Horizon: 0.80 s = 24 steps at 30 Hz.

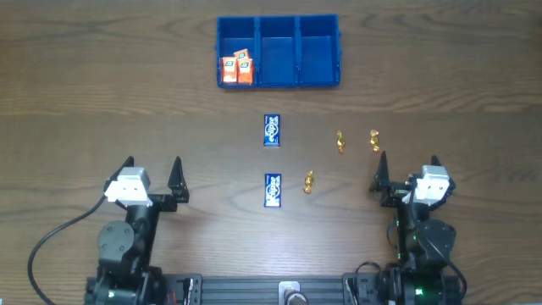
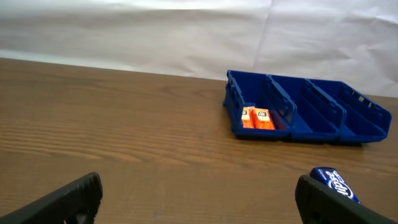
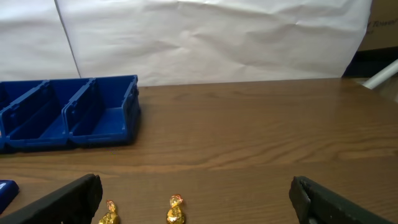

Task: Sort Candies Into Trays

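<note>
A blue plastic tray with three compartments (image 1: 298, 51) lies flat, with small orange candy packs (image 1: 237, 69) clustered in its left compartment. Out in front of the tray's middle lie a nearer blue-wrapped bar (image 1: 272, 130) and a farther blue-wrapped bar (image 1: 273, 190), both lengthwise. In front of its right side lie two gold-foil candies (image 1: 340, 141) (image 1: 374, 140) side by side, and a third gold-foil candy (image 1: 309, 182) farther out
</note>
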Each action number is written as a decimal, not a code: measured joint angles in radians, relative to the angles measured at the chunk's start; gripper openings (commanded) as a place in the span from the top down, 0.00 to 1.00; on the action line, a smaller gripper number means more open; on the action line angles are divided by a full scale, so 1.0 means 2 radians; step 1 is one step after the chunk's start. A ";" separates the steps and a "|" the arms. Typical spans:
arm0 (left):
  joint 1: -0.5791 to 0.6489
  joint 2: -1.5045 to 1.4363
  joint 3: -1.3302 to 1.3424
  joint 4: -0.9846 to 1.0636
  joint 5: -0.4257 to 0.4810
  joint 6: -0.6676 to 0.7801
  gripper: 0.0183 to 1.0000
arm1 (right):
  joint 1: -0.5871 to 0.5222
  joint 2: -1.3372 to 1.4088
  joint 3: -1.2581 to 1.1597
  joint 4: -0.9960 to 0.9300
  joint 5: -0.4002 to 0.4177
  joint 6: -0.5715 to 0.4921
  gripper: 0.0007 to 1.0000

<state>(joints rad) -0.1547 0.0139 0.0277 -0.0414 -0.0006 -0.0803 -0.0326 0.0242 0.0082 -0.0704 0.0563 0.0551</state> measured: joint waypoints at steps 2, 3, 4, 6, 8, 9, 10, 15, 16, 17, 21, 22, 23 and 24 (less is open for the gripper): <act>0.000 0.000 0.000 0.000 0.000 0.000 0.00 | 0.000 0.000 -0.001 0.019 -0.001 0.001 0.00; 0.000 0.000 0.000 0.000 0.000 0.000 0.00 | 0.000 0.000 -0.001 0.023 -0.003 0.003 0.00; 0.000 0.000 0.000 0.000 0.000 0.000 0.00 | 0.000 0.000 -0.001 0.030 -0.017 0.021 0.00; 0.000 0.000 0.000 0.000 0.000 0.000 0.00 | 0.000 0.003 -0.001 0.044 -0.041 0.046 0.00; 0.000 0.000 0.000 0.000 0.000 0.000 0.00 | 0.000 0.034 0.006 0.057 -0.083 0.074 0.00; 0.000 -0.001 0.000 0.000 0.000 0.000 0.00 | 0.000 0.056 0.014 0.056 -0.105 0.087 0.00; 0.000 -0.001 0.000 0.000 0.000 0.000 0.00 | 0.000 0.086 0.030 0.052 -0.132 0.101 0.00; 0.000 -0.002 0.000 0.000 0.001 0.000 0.00 | 0.003 0.276 0.194 -0.040 -0.279 0.143 0.00; 0.000 -0.001 0.000 -0.001 0.001 0.000 0.00 | 0.007 0.315 0.239 -0.076 -0.301 0.142 0.00; 0.000 -0.002 0.000 -0.001 0.001 0.000 0.00 | 0.019 0.358 0.291 -0.131 -0.317 0.137 0.00; 0.000 -0.002 0.000 -0.001 0.001 0.001 0.00 | 0.104 0.474 0.435 -0.285 -0.309 0.119 0.00; 0.000 -0.002 0.000 -0.001 0.001 0.001 0.00 | 0.124 0.493 0.458 -0.309 -0.300 0.118 0.00; 0.000 -0.002 0.000 -0.001 0.001 0.001 0.00 | 0.154 0.517 0.486 -0.340 -0.282 0.120 0.00; 0.000 -0.002 0.000 -0.001 0.001 0.001 0.00 | 0.183 0.540 0.508 -0.361 -0.266 0.123 0.00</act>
<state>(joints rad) -0.1547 0.0105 0.0284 -0.0437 0.0017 -0.0780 0.3332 1.1042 1.0237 -0.7921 -0.4767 0.3019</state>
